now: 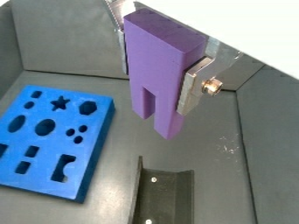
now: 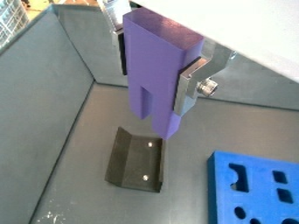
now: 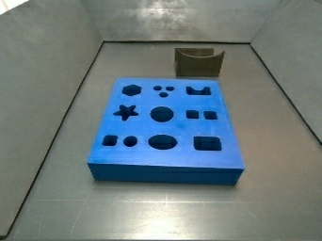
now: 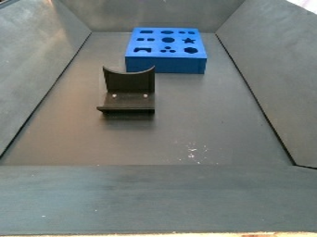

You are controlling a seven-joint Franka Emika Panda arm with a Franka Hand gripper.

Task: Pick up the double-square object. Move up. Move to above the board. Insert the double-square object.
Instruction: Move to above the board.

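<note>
Jaws of the gripper (image 1: 167, 77) are clamped on the double-square object (image 1: 160, 74), holding it upright in the air, its 2 prongs pointing down. Below it on the grey floor lie the board (image 1: 52, 144) and the fixture (image 2: 136, 159), well apart.

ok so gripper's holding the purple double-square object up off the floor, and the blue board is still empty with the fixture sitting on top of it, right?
One thing is off: the fixture is not on the board. Both side views show it standing on the floor, apart from the board. The rest holds: in both wrist views the gripper holds the double-square object clear of the floor, and the board's holes are empty.
</note>
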